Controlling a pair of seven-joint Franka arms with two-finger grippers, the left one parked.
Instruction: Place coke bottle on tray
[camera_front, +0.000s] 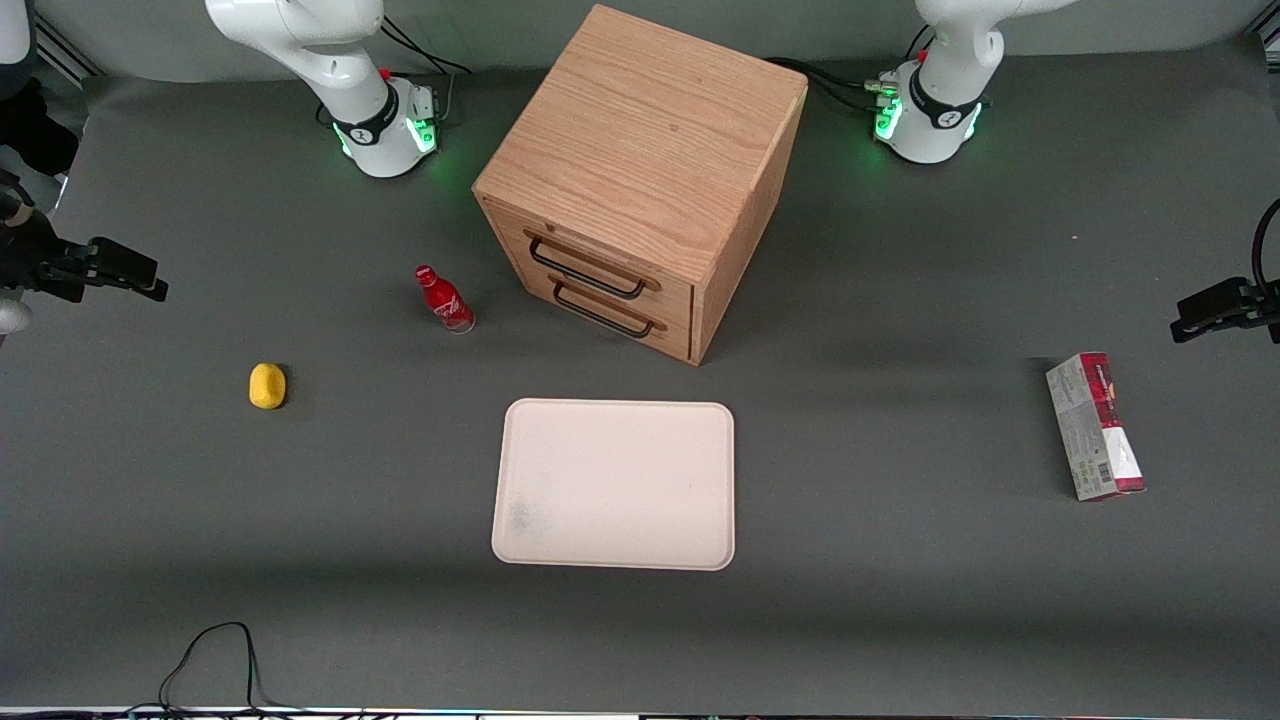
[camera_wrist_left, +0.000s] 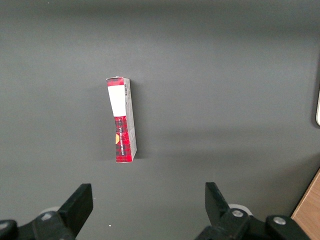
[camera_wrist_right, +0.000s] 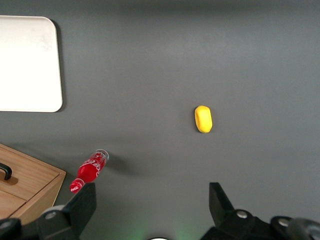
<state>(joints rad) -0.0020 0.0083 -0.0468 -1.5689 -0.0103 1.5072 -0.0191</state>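
Note:
The coke bottle (camera_front: 444, 300), small and red with a red cap and a clear base, lies on its side on the grey table beside the drawer cabinet, toward the working arm's end. It also shows in the right wrist view (camera_wrist_right: 91, 169). The cream-white tray (camera_front: 615, 485) lies flat, nearer to the front camera than the cabinet, with nothing on it. Its corner shows in the right wrist view (camera_wrist_right: 27, 60). My right gripper (camera_front: 150, 285) hangs high above the table at the working arm's end, well apart from the bottle. It is open wide and holds nothing (camera_wrist_right: 151, 200).
A wooden two-drawer cabinet (camera_front: 640, 150) stands mid-table, both drawers shut. A yellow lemon-like object (camera_front: 267, 386) lies toward the working arm's end. A red-and-grey carton (camera_front: 1095, 425) lies toward the parked arm's end. A black cable (camera_front: 215, 650) loops at the front edge.

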